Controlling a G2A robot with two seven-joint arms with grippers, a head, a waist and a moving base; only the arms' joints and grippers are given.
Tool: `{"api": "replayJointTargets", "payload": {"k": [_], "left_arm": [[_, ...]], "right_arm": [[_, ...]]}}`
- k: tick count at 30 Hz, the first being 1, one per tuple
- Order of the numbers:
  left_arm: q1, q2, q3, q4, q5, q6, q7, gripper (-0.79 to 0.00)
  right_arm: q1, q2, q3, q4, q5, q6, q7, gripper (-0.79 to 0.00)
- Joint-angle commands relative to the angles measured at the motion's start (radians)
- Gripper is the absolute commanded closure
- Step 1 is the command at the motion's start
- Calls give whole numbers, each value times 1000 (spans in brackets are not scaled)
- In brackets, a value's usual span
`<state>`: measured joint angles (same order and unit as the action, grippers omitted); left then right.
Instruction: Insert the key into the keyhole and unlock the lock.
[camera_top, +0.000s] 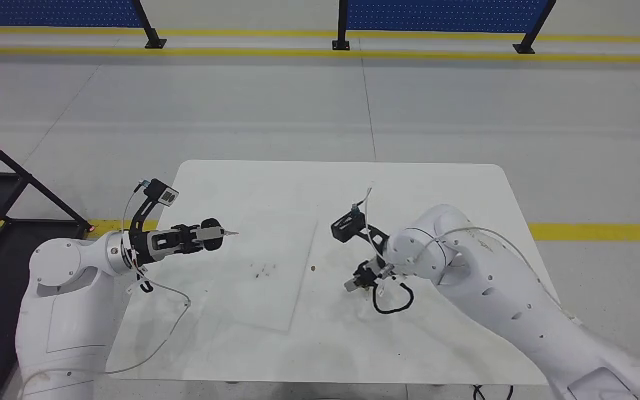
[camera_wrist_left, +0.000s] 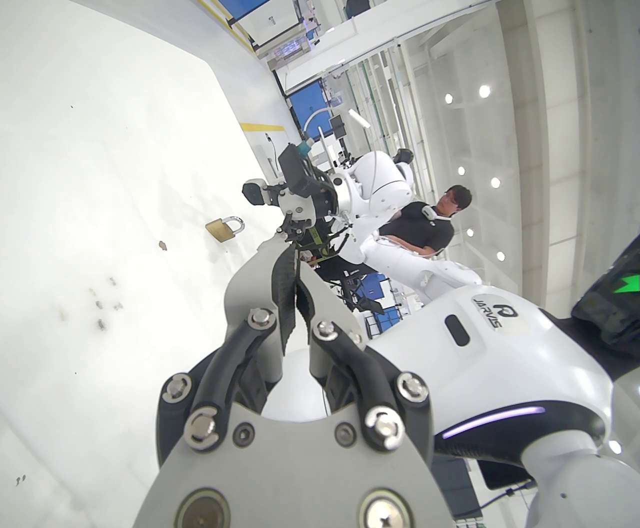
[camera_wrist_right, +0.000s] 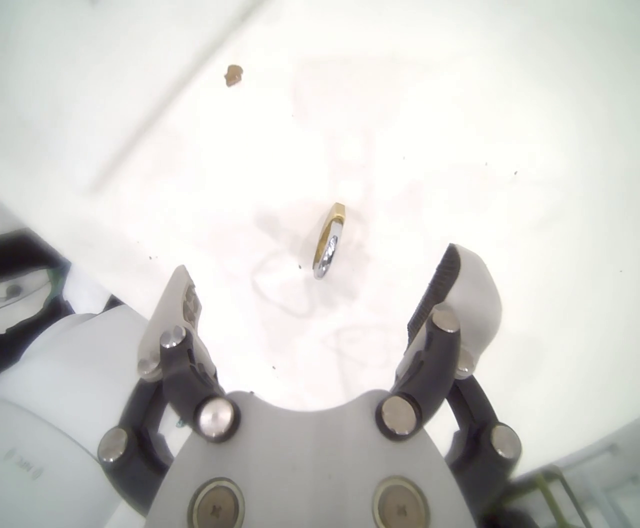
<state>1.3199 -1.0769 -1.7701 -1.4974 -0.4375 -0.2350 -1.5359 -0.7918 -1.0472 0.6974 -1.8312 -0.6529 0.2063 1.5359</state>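
Right gripper (camera_wrist_right: 316, 262) jaws spread wide, brass padlock (camera_wrist_right: 330, 235) just ahead between them. Left gripper (camera_wrist_left: 292, 260) clamps apparent key (camera_top: 231, 233). Risk: closing pads skid padlock sideways, misaligning keyhole.

Arms: the left arm (camera_top: 75, 262) and the right arm (camera_top: 490, 280) have glossy white rounded shells with black joint bands.
Cables: a thin grey cable (camera_top: 170, 330) trails from the left arm over the worktop (camera_top: 420, 190). A black cable (camera_top: 392, 300) loops above the worktop at the right wrist.
Left gripper (camera_wrist_left: 293, 262): grey base plate (camera_wrist_left: 295, 480) with two brass-ringed cross-head screws. Black linkage bars (camera_wrist_left: 227, 360) are pinned with silver slotted screws. White finger shells carry black ribbed pads (camera_wrist_left: 285, 280).
Right gripper (camera_wrist_right: 317, 262): same build.
Torso shell (camera_wrist_left: 500, 360): white, with a printed logo, a black oval inset and a violet light strip (camera_wrist_left: 492, 420).
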Motion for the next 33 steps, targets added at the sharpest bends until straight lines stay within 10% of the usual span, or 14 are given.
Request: {"api": "replayJointTargets", "payload": {"k": [1, 13, 33], "left_arm": [[0, 0, 0, 0, 0, 0, 0, 0], [0, 0, 0, 0, 0, 0, 0, 0], [0, 0, 0, 0, 0, 0, 0, 0]], "right_arm": [[37, 18, -46, 4, 27, 19, 0, -785], [193, 74, -231, 17, 183, 65, 0, -785], [189, 57, -236, 32, 194, 61, -53, -785]]}}
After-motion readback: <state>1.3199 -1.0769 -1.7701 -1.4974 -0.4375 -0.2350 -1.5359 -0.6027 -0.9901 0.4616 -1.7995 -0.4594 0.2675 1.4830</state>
